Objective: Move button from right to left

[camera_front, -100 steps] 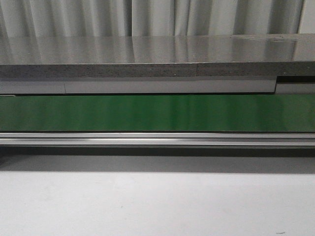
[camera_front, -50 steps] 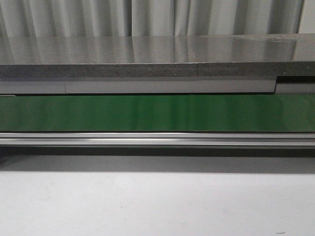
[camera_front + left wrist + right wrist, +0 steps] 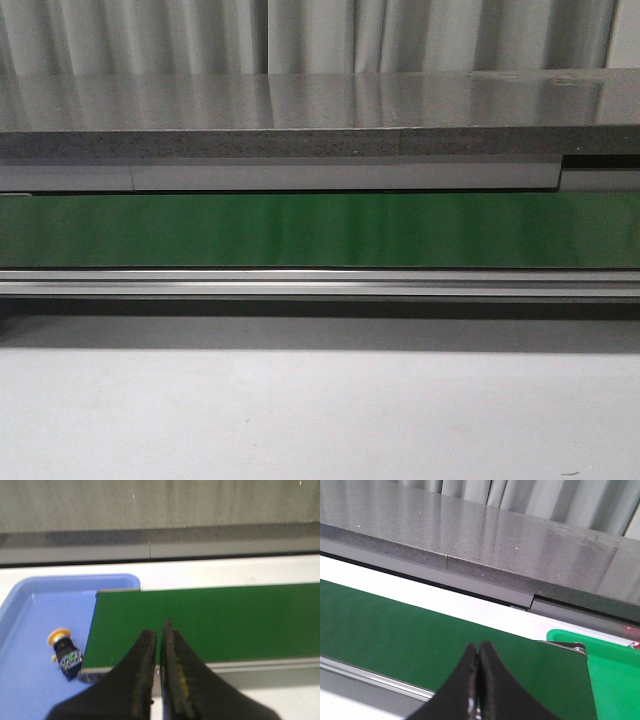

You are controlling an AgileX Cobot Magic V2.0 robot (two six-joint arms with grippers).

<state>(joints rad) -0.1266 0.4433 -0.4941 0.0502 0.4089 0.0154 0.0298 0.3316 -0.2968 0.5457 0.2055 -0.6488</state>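
Fingers (image 3: 152,652) apparently closed over green belt (image 3: 210,622)

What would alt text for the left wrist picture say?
A yellow-capped button lies on its side in a blue tray, beside the end of a green belt. The left gripper, jaws shut and empty, hangs over the belt.

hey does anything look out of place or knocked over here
Only the button: it lies tipped on its side in the blue tray, beside the green belt's end. Both grippers, left gripper and right gripper, are shut and hold nothing.
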